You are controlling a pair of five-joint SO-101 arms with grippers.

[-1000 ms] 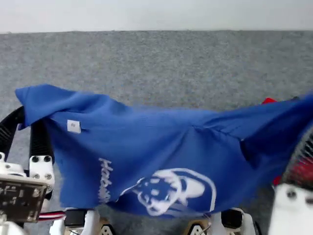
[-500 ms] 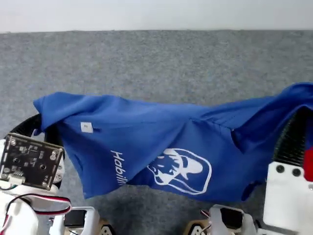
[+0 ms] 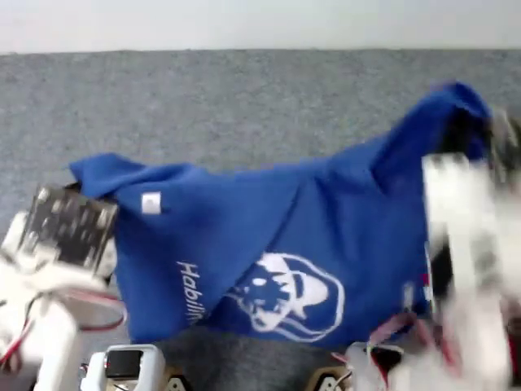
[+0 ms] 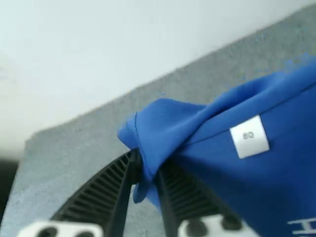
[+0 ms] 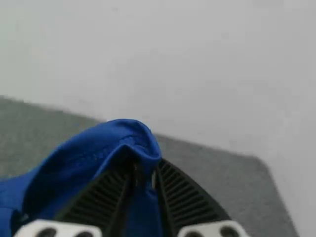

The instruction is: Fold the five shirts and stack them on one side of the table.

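Observation:
A blue shirt (image 3: 269,244) with a white logo and a small white tag hangs spread between my two arms above the grey table (image 3: 244,98). My left gripper (image 4: 144,168) is shut on one corner of the blue shirt (image 4: 207,148) at the left side. At the right, my right gripper (image 5: 143,175) is shut on another corner of the blue shirt (image 5: 98,153), held higher and farther back. In the high view the left gripper (image 3: 85,183) sits under the cloth's left tip and the right gripper (image 3: 464,122) under its raised right peak.
The grey carpeted table stretches behind the shirt to a white wall (image 3: 260,24). Something red (image 3: 425,281) peeks out near the right arm. The arm bases (image 3: 130,366) stand at the near edge.
The right gripper has brought its corner down and back, away from the near edge. The left gripper has shifted inward to the right, and the shirt now hangs slanted with its right side higher.

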